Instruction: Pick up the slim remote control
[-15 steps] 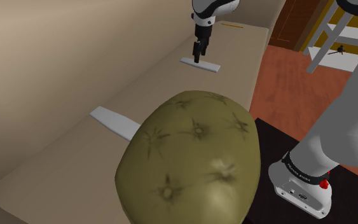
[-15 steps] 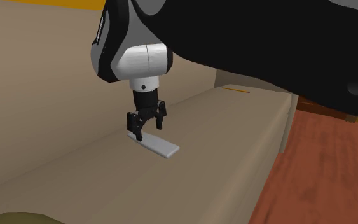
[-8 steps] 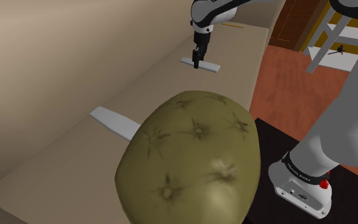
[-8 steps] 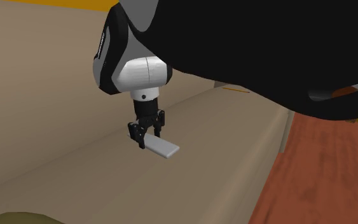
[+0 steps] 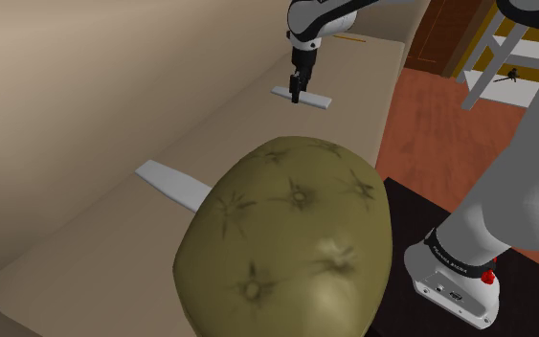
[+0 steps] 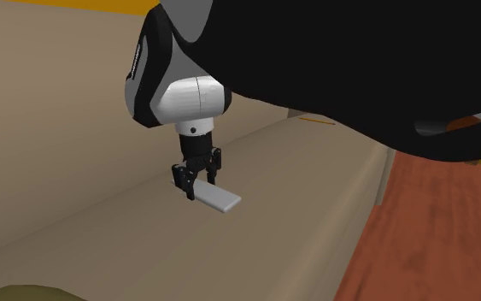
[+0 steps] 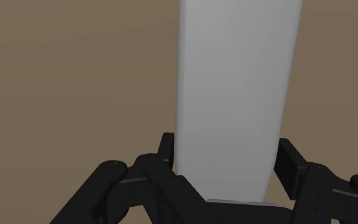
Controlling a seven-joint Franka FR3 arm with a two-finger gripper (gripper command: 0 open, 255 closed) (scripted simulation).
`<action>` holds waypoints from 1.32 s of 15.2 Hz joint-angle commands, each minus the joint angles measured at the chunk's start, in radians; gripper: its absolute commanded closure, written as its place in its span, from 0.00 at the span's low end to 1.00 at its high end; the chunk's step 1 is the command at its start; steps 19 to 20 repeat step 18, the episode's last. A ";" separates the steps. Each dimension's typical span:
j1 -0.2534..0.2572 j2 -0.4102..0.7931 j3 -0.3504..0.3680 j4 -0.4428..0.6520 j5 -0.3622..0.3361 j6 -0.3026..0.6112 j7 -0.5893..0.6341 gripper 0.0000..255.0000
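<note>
slim remote control (image 7: 234, 95) | flat smooth pale-grey slab | jaws clamped across it

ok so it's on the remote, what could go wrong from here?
1. The gripper clasps the slim remote control near its middle, but either free end may droop or pivot on the lift.
2. The fingers pinch only its thin edges, low against the tan surface; it could slip out.
</note>
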 commanded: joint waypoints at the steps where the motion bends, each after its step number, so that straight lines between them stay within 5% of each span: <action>1: 0.000 0.001 0.000 0.000 0.000 -0.002 0.000 1.00; 20: 0.002 -0.050 -0.003 0.141 -0.013 -0.192 0.005 1.00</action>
